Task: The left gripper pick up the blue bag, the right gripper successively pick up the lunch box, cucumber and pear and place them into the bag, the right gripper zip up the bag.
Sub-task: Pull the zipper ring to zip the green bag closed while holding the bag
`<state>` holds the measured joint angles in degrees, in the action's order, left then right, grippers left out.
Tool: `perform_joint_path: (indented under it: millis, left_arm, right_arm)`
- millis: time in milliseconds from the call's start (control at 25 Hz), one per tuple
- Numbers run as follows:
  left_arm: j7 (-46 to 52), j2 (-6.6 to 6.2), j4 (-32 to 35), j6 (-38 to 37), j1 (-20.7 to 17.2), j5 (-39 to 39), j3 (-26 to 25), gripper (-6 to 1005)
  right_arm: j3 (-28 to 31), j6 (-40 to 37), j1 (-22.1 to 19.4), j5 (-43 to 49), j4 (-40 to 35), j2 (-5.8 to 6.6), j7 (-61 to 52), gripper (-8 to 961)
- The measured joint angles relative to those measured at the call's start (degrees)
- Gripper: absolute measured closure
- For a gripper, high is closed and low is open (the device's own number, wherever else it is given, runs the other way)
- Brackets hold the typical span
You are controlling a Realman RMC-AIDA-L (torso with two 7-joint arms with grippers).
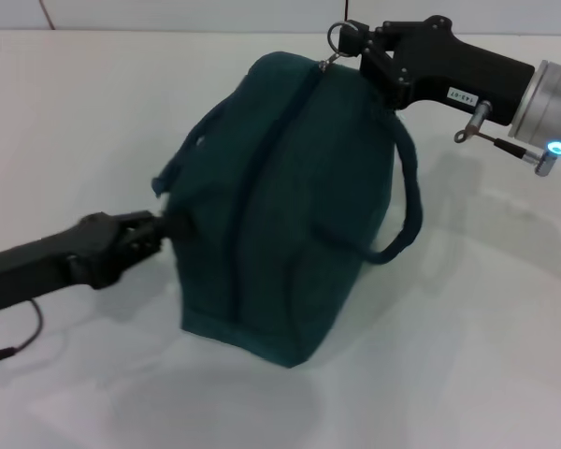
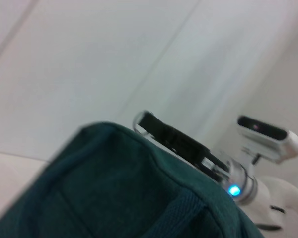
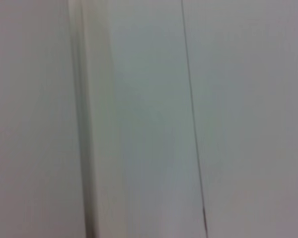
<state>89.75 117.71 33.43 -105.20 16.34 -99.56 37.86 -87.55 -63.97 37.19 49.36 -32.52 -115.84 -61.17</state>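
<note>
At the left of the white table (image 1: 467, 374), the left gripper (image 1: 161, 227) reaches in low and level, its black fingers pinched on the side fabric of the bag (image 1: 280, 215), beside one loop handle. This hold, I judge, anchors the bag so it stands upright and does not slide when the zipper is pulled. The bag sits mid-table, a soft, dark teal cloth shape with a rounded top, a seam running down its near face and a thick corded handle drooping on its right side. The zipper line appears closed along the top, so the lunch box, cucumber and pear, none of which shows, are probably inside.

At the top far corner of the bag, the right gripper (image 1: 353, 39) comes in from the right, its angular black claw pressed on the metal ring pull (image 1: 338, 37), which looks shiny and thin against the matte cloth. The pull seems at the end of its track, so zipping looks nearly or fully done. The left wrist view shows the same claw beyond the bag's top; the right wrist view shows only blank pale surfaces.
</note>
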Motion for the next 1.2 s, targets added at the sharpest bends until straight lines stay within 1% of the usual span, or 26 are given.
perform_joint_path:
  millis: [240,320,520,800,960,1000,1080,1200]
  left_arm:
    - [-0.3,-0.76,0.6,0.1,-1.9,0.1,-3.0,880]
    - [-0.3,-0.74,0.8,0.3,-1.9,0.1,-3.7,872]
    - [-1.1,-0.21,0.6,0.6,-1.6,0.0,-3.9,850]
    - [-0.9,-0.03,0.9,0.2,-1.3,1.5,-3.9,820]
    - [0.4,-0.64,1.0,0.3,-1.2,6.2,-5.5,803]
    - [1.7,-0.99,1.1,0.5,-0.9,8.0,-6.9,799]
    - [4.0,-1.57,1.6,0.6,0.1,9.2,-9.3,790]
    - [8.1,-2.71,3.6,1.3,2.7,8.9,-10.5,564]
  right_arm:
    - [0.0,1.5,-0.4,0.0,1.0,-0.1,-0.4,947]
    - [0.0,1.3,-0.4,0.0,1.2,-0.12,-0.4,947]
    - [0.0,0.7,-0.4,0.0,1.3,-0.17,-0.3,946]
    - [0.0,-0.3,-0.7,0.0,1.5,-0.09,-0.2,946]
    - [0.1,-1.3,-1.3,0.0,1.6,-0.01,0.0,947]
    - [0.1,-1.5,-1.4,0.0,1.6,-0.01,0.0,947]
    - [0.1,-1.7,-1.7,0.0,1.6,0.0,0.0,947]
    - [0.2,-2.2,-2.1,0.0,1.6,0.01,0.0,947]
